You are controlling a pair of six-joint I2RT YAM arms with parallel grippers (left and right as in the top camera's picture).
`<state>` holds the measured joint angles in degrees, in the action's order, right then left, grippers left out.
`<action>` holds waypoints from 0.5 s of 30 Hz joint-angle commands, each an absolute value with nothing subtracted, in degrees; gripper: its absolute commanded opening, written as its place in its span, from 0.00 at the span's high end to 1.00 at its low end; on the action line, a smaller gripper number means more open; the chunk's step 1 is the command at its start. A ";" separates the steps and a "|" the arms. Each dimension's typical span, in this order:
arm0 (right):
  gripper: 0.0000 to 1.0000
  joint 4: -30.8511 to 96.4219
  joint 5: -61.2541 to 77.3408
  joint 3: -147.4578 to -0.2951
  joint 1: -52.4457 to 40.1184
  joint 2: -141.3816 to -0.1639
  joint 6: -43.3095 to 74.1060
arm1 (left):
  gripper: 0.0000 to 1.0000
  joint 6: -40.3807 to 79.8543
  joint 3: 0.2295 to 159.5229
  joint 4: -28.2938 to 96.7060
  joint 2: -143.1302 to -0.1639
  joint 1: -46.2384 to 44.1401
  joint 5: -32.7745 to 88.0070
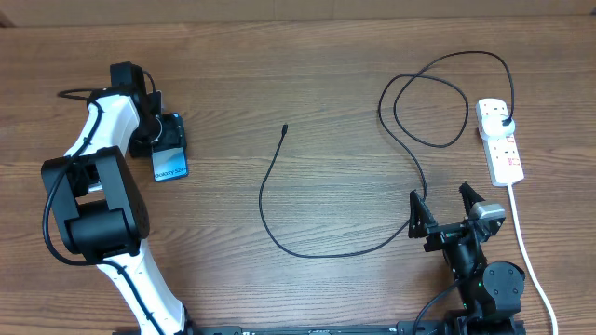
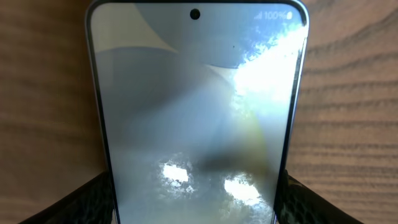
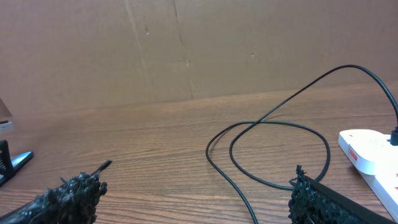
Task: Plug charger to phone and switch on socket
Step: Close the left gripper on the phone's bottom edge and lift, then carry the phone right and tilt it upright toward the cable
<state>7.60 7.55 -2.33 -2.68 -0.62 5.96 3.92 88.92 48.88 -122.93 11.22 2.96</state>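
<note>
The left fingers (image 2: pixel 68 202) squeeze the phone (image 2: pixel 193 118) by its sides, flat on the bench (image 1: pixel 326 84). The right fingers (image 3: pixel 68 198) are wide apart near the black cable (image 1: pixel 307 253), which is plugged into the white power strip (image 1: pixel 500 141).

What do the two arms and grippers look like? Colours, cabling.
Left arm: white shells, black joints, black cable alongside. Right arm: black, grey block at the wrist. Left gripper and right gripper: black tapered fingers, rough-textured.
</note>
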 commanded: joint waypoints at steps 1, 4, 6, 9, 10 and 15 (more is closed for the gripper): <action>0.00 7.35 7.73 -1.96 -2.94 -0.16 5.91 | 0.33 11.90 88.14 52.21 -125.27 9.43 5.63; 0.00 7.35 7.73 -1.96 -2.94 -0.16 5.91 | 0.33 12.05 88.12 54.00 -125.27 7.64 5.61; 0.00 7.35 7.73 -1.96 -2.94 -0.16 5.91 | 0.33 12.03 88.12 54.81 -125.27 6.22 5.56; 0.00 7.35 7.73 -1.96 -2.94 -0.16 5.91 | 0.33 12.03 88.12 55.22 -125.27 4.34 5.54; 0.00 7.35 7.73 -1.96 -2.94 -0.16 5.91 | 0.33 12.05 88.12 55.20 -125.27 3.66 5.54; 0.00 7.35 7.73 -1.96 -2.94 -0.16 5.91 | 0.33 12.05 87.61 53.87 -125.27 -0.82 5.56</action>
